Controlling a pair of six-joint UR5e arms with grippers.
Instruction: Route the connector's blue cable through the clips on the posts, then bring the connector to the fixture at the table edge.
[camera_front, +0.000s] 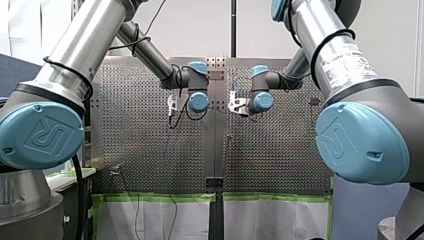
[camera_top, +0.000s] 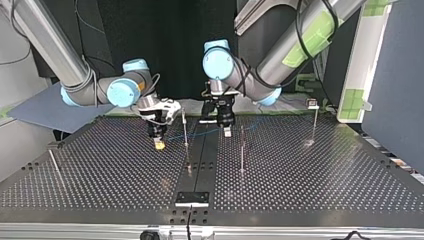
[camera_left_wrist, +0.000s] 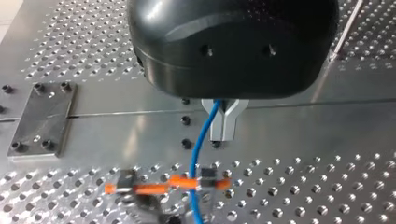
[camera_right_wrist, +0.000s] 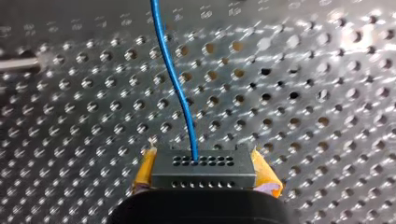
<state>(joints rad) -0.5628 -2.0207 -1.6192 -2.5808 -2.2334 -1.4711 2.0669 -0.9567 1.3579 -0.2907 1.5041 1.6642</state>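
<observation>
In the right wrist view a dark grey connector (camera_right_wrist: 204, 173) with rows of holes sits between my right gripper's (camera_right_wrist: 204, 161) yellow pads (camera_right_wrist: 145, 169), which are shut on it. The blue cable (camera_right_wrist: 175, 79) leaves its face and runs ahead over the perforated table. My left gripper (camera_left_wrist: 223, 133) has its metal fingers shut on the blue cable (camera_left_wrist: 201, 144), just above an orange clip (camera_left_wrist: 154, 188) that the cable crosses. In the top view my right gripper (camera_top: 159, 143) hangs low at the left of a thin post (camera_top: 185, 127), and my left gripper (camera_top: 227, 132) is to that post's right.
More thin posts stand on the table: one near the middle (camera_top: 242, 152), one at the far right (camera_top: 314, 125), one leaning at the left (camera_top: 54, 162). A dark plate (camera_top: 192, 198) sits at the near table edge on the centre seam, also seen as a bolted plate (camera_left_wrist: 42, 119).
</observation>
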